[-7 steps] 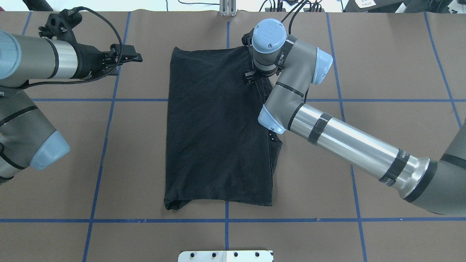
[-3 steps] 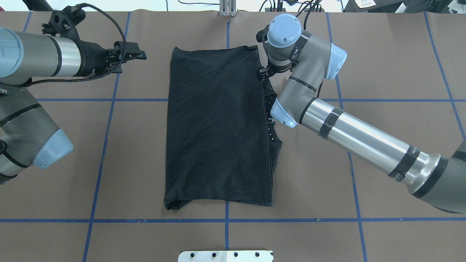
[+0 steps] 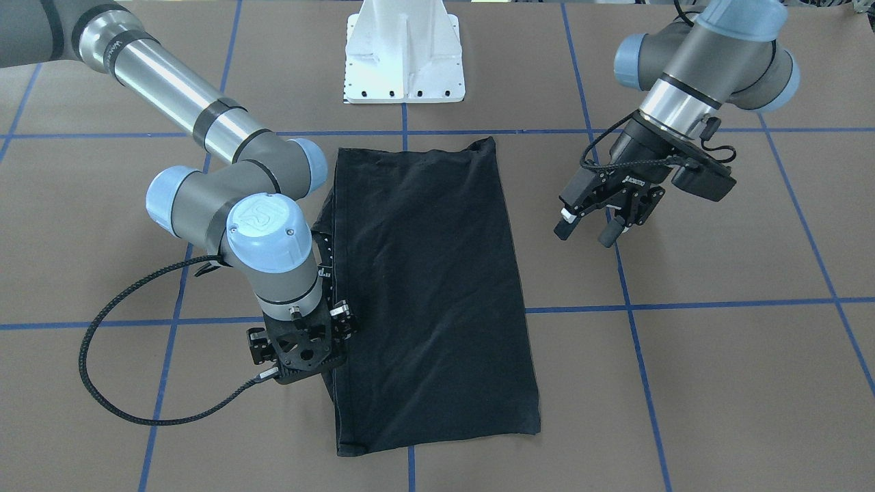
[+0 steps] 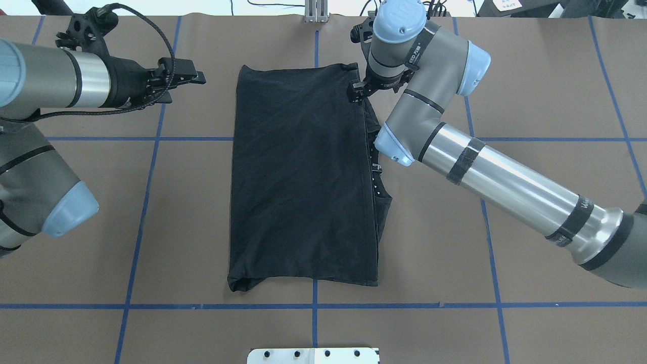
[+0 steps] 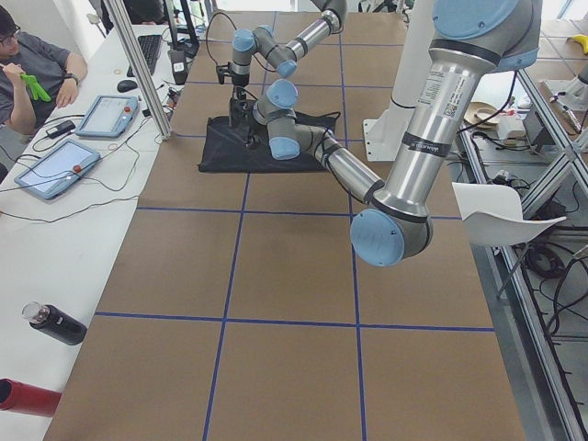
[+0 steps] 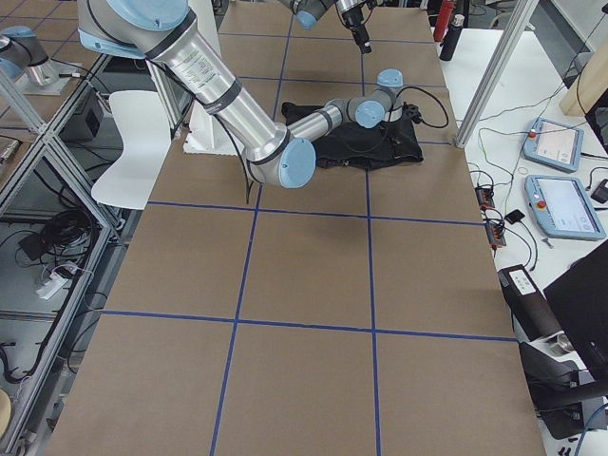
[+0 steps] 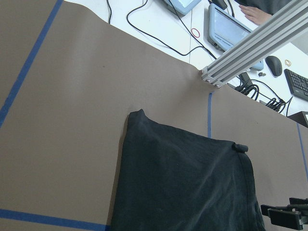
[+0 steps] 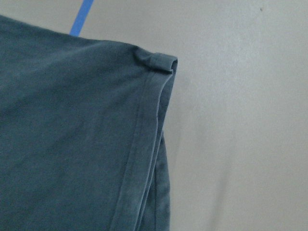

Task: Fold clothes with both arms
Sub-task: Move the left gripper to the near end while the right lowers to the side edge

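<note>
The table (image 4: 530, 76), papered brown and taped into blue squares, bears the shirt (image 4: 303, 177) at its middle. The shirt is folded to 1 long strip, plain black side up, with stacked hems along the edge on the robot's right. Lying flat and straight, it looks ready for a crosswise fold, which would want 2 grips on its far corners.

The right arm (image 4: 505, 177) reaches over with its wrist turned straight down, so the right gripper (image 4: 357, 92) hangs at the shirt's far right corner. Its jaws are apart.

The left arm (image 4: 50, 86) is well clear of the cloth. The left gripper (image 3: 586, 232) is spread, empty and tilted down at bare table, probably kept out of the way until its own corner is due.

A small curl of hem (image 8: 154, 61) at that far right corner may spoil a clean pinch.
</note>
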You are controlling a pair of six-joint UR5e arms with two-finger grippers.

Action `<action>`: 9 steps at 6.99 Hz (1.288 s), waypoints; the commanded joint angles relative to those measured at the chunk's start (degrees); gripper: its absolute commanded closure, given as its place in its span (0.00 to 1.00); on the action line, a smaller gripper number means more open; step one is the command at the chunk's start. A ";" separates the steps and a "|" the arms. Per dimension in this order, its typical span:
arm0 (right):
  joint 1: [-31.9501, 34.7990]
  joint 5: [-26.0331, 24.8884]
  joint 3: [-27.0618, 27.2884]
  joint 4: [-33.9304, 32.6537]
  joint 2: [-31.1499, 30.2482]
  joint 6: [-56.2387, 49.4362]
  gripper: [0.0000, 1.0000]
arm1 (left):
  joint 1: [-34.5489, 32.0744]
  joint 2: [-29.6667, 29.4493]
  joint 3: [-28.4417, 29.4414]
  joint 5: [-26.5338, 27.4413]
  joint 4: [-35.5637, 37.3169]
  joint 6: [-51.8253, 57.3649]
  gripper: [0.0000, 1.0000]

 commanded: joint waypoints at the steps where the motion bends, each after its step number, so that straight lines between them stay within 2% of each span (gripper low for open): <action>1: -1.09 7.23 15.65 -4.66 -7.78 9.33 0.00 | 3.37 2.89 -5.58 -2.35 -0.22 -7.57 0.00; 2: -2.06 9.45 21.02 -4.57 -10.86 13.57 0.00 | 7.32 3.16 -6.66 -1.56 -0.22 -13.44 0.00; 4: -5.30 10.09 31.57 -4.22 -18.07 20.77 0.00 | 20.48 5.78 -6.67 10.78 -4.68 -22.42 0.00; 5: -6.36 11.14 34.49 -4.13 -19.58 24.13 0.00 | 22.54 5.98 -6.76 11.18 -5.31 -24.37 0.00; 7: -9.09 10.36 36.36 -3.69 -21.00 28.54 0.00 | 26.76 10.09 -6.76 15.73 -5.49 -24.57 0.00; 9: -10.67 10.09 39.69 -3.69 -23.80 29.08 0.00 | 29.22 11.85 -6.67 16.02 -7.85 -26.76 0.00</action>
